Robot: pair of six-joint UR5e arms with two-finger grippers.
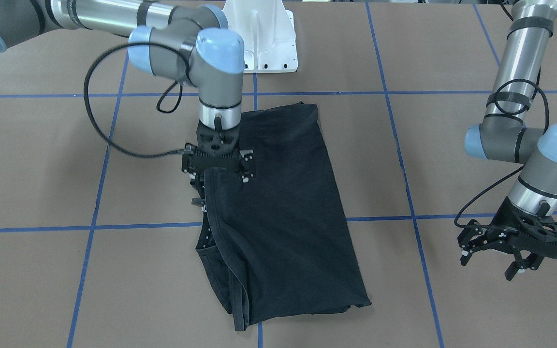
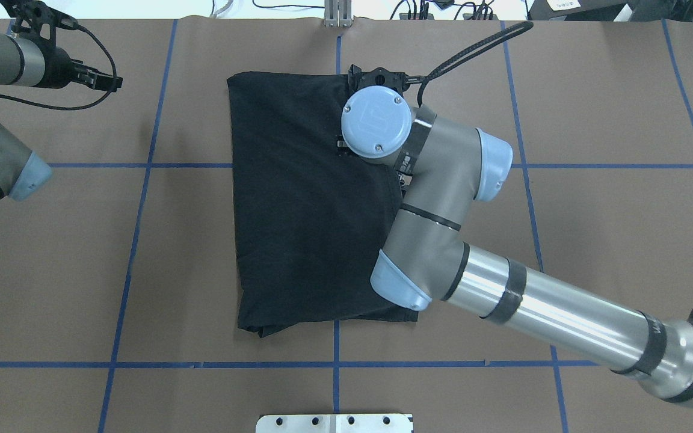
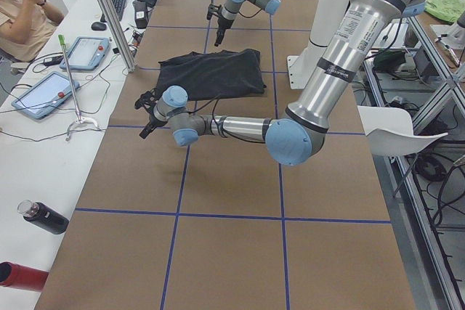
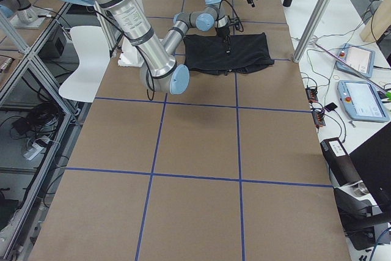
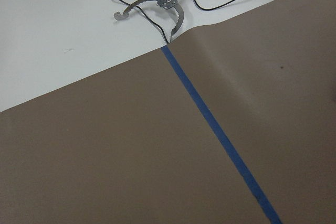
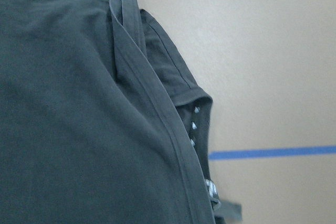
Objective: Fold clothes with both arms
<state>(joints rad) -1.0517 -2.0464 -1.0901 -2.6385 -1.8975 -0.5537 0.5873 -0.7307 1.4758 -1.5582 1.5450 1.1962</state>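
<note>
Garment folded, long axis toward robot

brown table (image 2: 593,240), blue tape grid; folded black garment on it.

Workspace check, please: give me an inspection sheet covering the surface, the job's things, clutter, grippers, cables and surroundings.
Surface: table covered in brown paper, gridded with blue tape.
Job's things: black garment folded into a rough rectangle, lying flat; logo not visible.
Clutter: nothing seen on the brown paper near the garment.
Grippers: right gripper open above the garment's edge; left gripper open, hanging apart from the garment over bare paper.
Cables: black cable looping from the right arm's wrist; another on the left arm.
Surroundings: white pedestal base; side bench with tablets, a bottle and a seated operator.
</note>
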